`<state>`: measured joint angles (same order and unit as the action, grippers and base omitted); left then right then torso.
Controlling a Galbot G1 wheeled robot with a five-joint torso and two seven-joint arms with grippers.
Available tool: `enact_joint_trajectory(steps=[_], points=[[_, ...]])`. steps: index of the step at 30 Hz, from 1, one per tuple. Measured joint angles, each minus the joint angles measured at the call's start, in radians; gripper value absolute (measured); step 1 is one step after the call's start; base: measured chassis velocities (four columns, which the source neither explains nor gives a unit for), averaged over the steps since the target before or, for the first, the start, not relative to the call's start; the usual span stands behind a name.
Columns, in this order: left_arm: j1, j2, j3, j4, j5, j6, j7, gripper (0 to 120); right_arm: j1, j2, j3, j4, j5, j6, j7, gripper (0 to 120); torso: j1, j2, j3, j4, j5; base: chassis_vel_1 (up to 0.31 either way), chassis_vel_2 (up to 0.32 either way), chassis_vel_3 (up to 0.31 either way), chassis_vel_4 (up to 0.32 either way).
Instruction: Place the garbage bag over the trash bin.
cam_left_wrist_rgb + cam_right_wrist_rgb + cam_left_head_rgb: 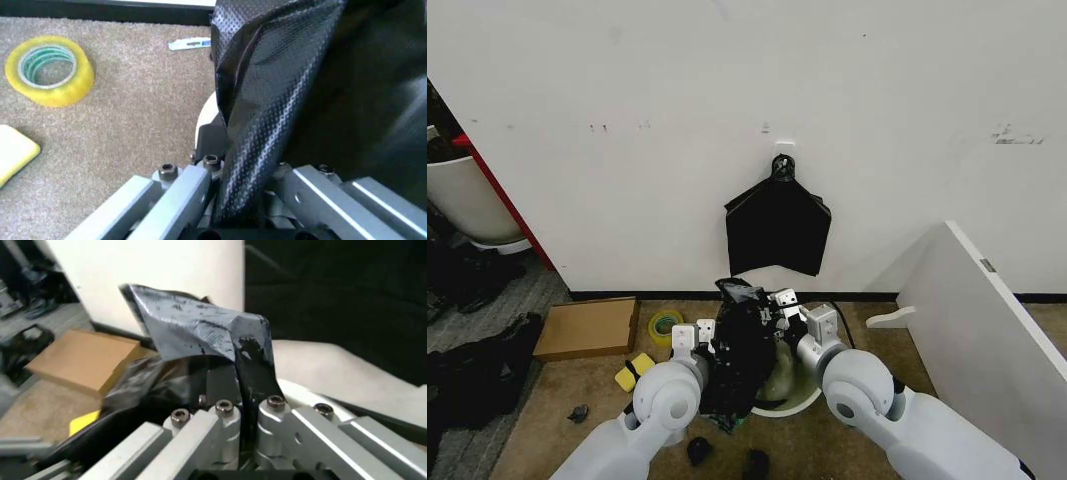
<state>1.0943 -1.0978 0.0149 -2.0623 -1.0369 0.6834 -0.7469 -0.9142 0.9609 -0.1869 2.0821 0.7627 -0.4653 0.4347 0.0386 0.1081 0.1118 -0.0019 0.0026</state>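
A: Head view, going left to right. Cardboard box (pixel 587 328) at 9 o'clock of the trash bin (pixel 793 392), then a yellow tape roll (pixel 665 325) and a yellow sponge (pixel 634 371). Left gripper (pixel 709 331) at the bin's 10 o'clock, pinching the garbage bag (pixel 745 352).

B: Left wrist view confirms: fingers (pixel 175 197) closed narrow on a fold of bag (pixel 267 105). It adds the tape roll (pixel 49 70) close up on carpet.

A: The bag hangs bunched over the bin's left rim, white interior open to the right. Right gripper (pixel 785 302) at 12 o'clock.

B: Right wrist view: fingers (pixel 220 427) clamped tight on a crumpled peak of bag (pixel 193 327), box (pixel 83 360) beyond.

A: Black bundle (pixel 778 225) hangs on the wall, white board (pixel 987 325) at 3 o'clock.
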Motion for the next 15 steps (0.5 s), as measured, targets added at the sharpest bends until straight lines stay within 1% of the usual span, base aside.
enact_joint_trajectory(steps=[5,10,15], points=[[0.019,0.017,-0.005,-0.001,0.042,-0.009,0.031,1,-0.005,-0.018,0.047,-0.011,0.006,0.008,0.020,0,0.000,0.000,0.000,0.0000,0.0002,0.000,0.000,0.000,0.000],[0.038,0.024,-0.009,-0.005,0.087,-0.025,0.067,1,-0.002,-0.040,0.072,-0.027,0.023,0.003,0.043,0,0.000,0.000,0.000,0.0001,0.0001,0.000,0.000,0.000,0.000],[0.050,0.024,-0.018,-0.009,0.105,-0.042,0.080,1,-0.010,-0.064,0.085,-0.040,0.042,-0.017,0.056,0,0.000,0.000,0.000,-0.0001,0.0000,0.000,0.000,0.000,0.000]])
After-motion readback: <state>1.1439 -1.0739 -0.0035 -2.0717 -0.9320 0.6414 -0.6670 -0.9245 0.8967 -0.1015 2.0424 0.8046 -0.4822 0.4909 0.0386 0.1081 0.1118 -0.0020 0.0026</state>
